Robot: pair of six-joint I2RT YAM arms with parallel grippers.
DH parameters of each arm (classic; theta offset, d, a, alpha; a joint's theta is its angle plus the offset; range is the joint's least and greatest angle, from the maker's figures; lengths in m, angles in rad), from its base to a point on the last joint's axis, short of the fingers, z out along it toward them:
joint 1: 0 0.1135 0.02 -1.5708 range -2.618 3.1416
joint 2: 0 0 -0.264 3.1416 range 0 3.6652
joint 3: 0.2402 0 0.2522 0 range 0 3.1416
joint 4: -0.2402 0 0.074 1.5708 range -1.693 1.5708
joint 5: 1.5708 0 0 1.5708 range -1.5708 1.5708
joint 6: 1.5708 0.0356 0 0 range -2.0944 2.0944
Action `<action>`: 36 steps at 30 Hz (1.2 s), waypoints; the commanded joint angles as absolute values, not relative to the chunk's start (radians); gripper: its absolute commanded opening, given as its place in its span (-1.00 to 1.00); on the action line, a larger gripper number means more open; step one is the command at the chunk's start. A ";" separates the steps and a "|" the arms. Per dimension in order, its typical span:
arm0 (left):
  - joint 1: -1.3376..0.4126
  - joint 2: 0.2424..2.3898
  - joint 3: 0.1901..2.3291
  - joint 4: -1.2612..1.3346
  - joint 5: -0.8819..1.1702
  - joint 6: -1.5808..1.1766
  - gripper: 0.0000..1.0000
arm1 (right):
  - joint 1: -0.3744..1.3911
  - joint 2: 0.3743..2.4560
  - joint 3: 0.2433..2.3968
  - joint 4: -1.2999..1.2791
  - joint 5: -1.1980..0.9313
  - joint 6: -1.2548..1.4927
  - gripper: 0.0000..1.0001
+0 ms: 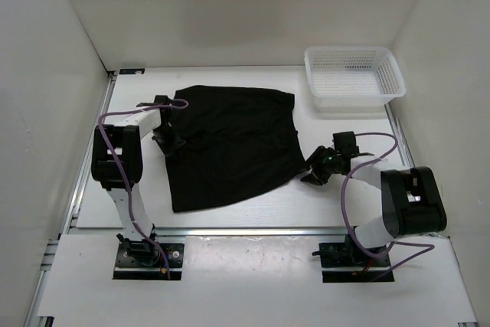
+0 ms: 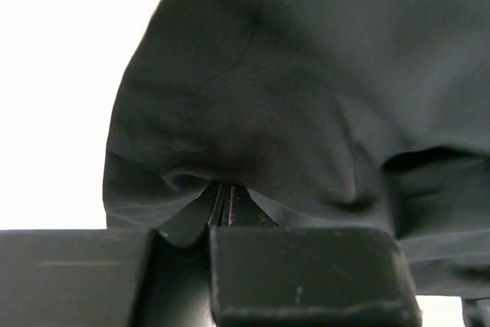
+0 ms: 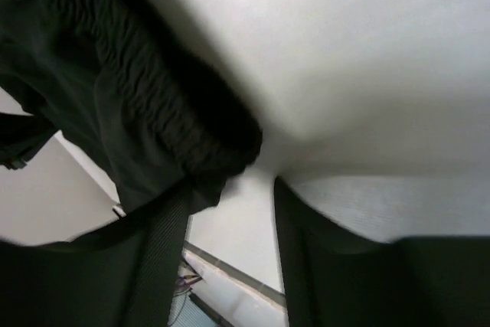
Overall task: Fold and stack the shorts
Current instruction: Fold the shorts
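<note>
**Risk: lopsided fold, since only one side of the shorts is held.**

Shorts lie spread flat mid-desk, w/ basket at the far-right corner. L gripper sits at the shorts' side nearest the desk's left edge, fingers clenched on a small tuck of cloth. The bite is thin, so it could prob. slip out or lift the top layer only. R gripper sits at the shorts' near-right corner w/ jaws well apart, grasping nothing. The gathered band just touches one finger, and bare desk shows betw. the jaws. If it closes there it may miss, and a pull by L alone would drag and skew the cloth.
</note>
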State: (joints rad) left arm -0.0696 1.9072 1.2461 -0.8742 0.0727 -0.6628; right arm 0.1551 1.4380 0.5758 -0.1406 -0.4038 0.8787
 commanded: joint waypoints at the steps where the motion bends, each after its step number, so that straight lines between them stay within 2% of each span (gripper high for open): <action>1: -0.075 1.971 1.328 -0.830 0.006 -0.643 -0.79 | 0.152 1.497 0.603 -0.032 -0.427 0.962 -0.04; 4: -0.075 2.011 1.422 -0.867 -0.008 -0.617 -0.79 | 0.152 1.522 0.624 -0.032 -0.396 0.973 -0.17; 7: -0.075 2.033 1.506 -0.920 -0.029 -0.592 -0.79 | 0.152 1.531 0.647 -0.032 -0.356 0.973 -0.42; 10: -0.075 1.999 1.563 -0.979 -0.054 -0.580 -0.61 | 0.152 1.540 0.667 -0.043 -0.333 0.973 -0.72; 11: -0.066 1.978 1.563 -0.991 -0.054 -0.580 -0.46 | 0.152 1.540 0.679 -0.043 -0.333 0.962 -0.89; 12: -0.066 1.918 1.563 -1.000 -0.054 -0.580 -0.39 | 0.152 1.540 0.680 -0.055 -0.333 0.953 -0.98; 13: -0.066 1.881 1.519 -1.014 -0.054 -0.580 -0.17 | 0.152 1.540 0.680 -0.067 -0.333 0.953 -0.98; 15: -0.066 1.794 1.445 -1.014 -0.040 -0.580 0.83 | 0.152 1.531 0.680 -0.067 -0.324 0.943 -0.98; 16: -0.066 1.696 1.345 -1.014 -0.026 -0.594 0.86 | 0.161 1.519 0.680 -0.077 -0.324 0.943 -0.98; 18: -0.066 1.600 1.229 -1.026 0.020 -0.618 0.81 | 0.161 1.510 0.680 -0.077 -0.324 0.933 -0.98; 19: -0.066 1.506 1.115 -1.037 0.031 -0.653 0.65 | 0.161 1.509 0.680 -0.086 -0.324 0.933 -0.98; 22: -0.087 1.320 0.953 -1.037 0.098 -0.718 0.45 | 0.172 1.509 0.702 -0.116 -0.324 0.905 -0.98; 26: -0.126 1.143 0.767 -1.046 0.170 -0.874 0.37 | 0.172 1.509 0.712 -0.126 -0.324 0.885 -0.98; 29: -0.126 1.101 0.727 -1.055 0.179 -0.923 0.34 | 0.172 1.509 0.712 -0.126 -0.333 0.885 -0.98; 32: -0.149 1.129 0.715 -1.036 0.189 -0.949 0.22 | 0.181 1.500 0.712 -0.144 -0.342 0.876 -0.98; 36: -0.192 1.228 0.684 -0.964 0.178 -0.950 -0.08 | 0.181 1.480 0.721 -0.153 -0.342 0.867 -0.98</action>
